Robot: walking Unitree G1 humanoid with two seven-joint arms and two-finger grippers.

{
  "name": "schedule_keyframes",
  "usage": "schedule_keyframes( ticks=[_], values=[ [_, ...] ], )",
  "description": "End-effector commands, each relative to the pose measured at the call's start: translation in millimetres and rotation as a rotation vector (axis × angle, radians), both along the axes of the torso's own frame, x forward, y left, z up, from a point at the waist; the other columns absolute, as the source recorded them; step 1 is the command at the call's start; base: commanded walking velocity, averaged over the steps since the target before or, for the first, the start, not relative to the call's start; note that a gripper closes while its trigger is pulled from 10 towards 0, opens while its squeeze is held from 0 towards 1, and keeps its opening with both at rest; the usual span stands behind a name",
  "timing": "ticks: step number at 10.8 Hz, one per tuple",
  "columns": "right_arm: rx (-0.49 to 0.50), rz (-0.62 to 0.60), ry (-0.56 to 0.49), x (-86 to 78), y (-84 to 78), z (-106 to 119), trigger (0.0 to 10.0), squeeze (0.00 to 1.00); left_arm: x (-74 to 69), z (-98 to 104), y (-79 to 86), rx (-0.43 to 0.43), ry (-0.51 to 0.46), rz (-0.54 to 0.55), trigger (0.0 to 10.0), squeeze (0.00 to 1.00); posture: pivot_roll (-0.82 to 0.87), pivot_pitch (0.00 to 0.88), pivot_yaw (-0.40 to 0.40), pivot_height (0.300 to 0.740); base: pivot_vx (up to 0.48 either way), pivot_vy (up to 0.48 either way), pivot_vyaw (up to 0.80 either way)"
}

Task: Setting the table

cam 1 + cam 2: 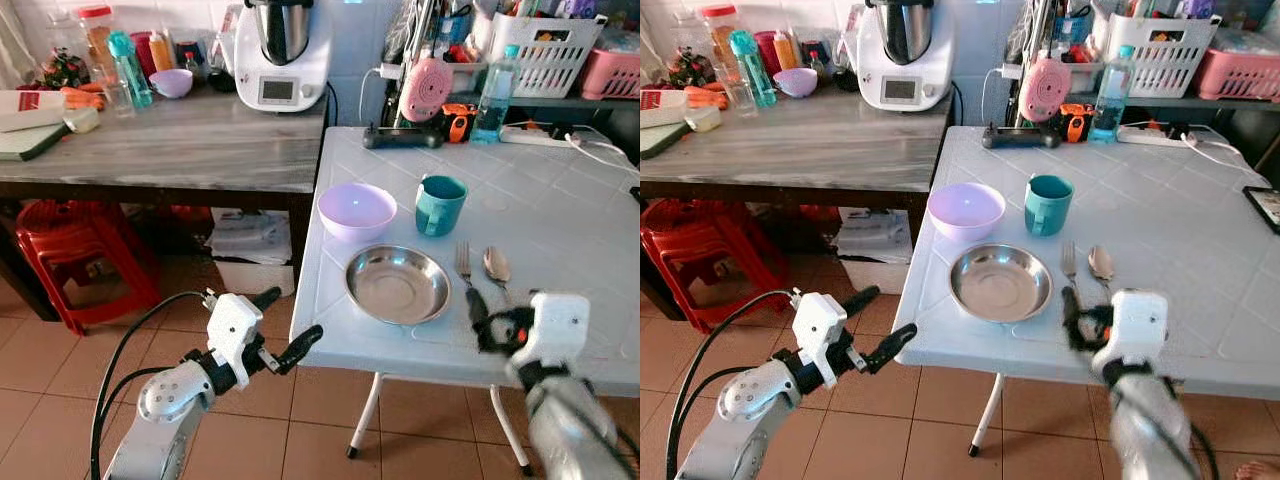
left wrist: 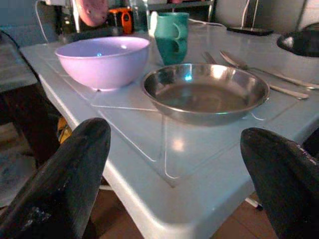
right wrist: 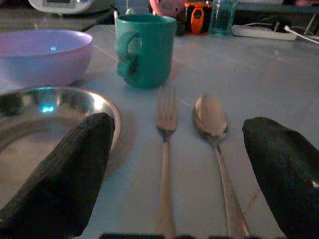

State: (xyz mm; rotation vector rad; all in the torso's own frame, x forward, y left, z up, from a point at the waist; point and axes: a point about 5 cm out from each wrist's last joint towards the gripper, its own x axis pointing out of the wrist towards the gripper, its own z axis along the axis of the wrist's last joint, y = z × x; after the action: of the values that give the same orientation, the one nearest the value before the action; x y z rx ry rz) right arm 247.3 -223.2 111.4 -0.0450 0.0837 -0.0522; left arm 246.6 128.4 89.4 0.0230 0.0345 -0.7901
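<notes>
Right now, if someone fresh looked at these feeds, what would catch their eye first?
Probably the place setting at the near edge of the white table: a steel plate with a lilac bowl and teal mug behind it, and a fork and spoon lying side by side to its right. The right gripper hovers open over the cutlery handles, while the left gripper waits open, off the table's left edge.

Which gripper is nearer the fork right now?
Right. The right gripper sits at the table edge over the handle of the fork, fingers open. The left gripper is off the table, left of the plate.
</notes>
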Motion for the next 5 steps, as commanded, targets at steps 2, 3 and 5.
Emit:
schedule_keyframes(
  ticks=[2, 3, 5],
  values=[
    [0.036, 0.042, 0.003, 14.0, -2.5, 6, 10.0, 0.0, -0.2, 4, -0.2, 0.01, -0.016, -0.019, 10.0, 0.0, 0.04, 0.0, 0.015, 0.74, 0.0, 0.0, 0.0],
    [0.056, 0.075, 0.007, 19.3, 2.0, 7, 10.0, 0.0, -0.5, 5, 0.4, 0.014, -0.018, -0.02, 10.0, 0.0, 0.04, 0.0, 0.014, 0.74, 0.0, 0.0, 0.0],
    [0.161, 0.108, 0.047, 26.9, 8.9, 2, 10.0, 0.0, -0.9, 7, 2.7, 0.03, -0.025, -0.027, 10.0, 0.0, 0.05, 0.0, 0.019, 0.74, 0.0, 0.0, 0.0]
  ],
)
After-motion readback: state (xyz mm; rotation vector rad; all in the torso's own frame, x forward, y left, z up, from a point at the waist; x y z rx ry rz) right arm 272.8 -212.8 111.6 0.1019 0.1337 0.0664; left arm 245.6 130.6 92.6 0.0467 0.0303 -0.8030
